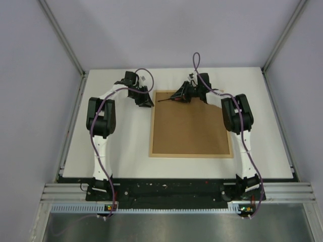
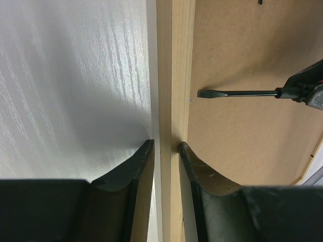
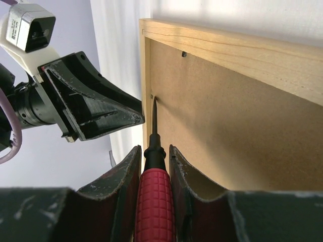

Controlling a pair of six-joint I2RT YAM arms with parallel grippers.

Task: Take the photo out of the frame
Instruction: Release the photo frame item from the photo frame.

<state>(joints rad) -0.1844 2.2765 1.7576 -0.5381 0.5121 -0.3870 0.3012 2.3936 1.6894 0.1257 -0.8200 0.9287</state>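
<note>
Frame [image 1: 191,156] face-down, screwdriver [image 3: 154,201] in right gripper [image 3: 154,149]

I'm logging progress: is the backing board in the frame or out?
In. The brown backing board fills the frame, lying inside its wooden rim, back side up.

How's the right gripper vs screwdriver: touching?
Touching. Right wrist view: both fingers of the right gripper press against the screwdriver handle, no gap.

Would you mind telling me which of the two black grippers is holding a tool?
The right gripper: it is shut on the red-handled screwdriver, whereas the left gripper only straddles the rim of the light-wood picture frame.
</note>
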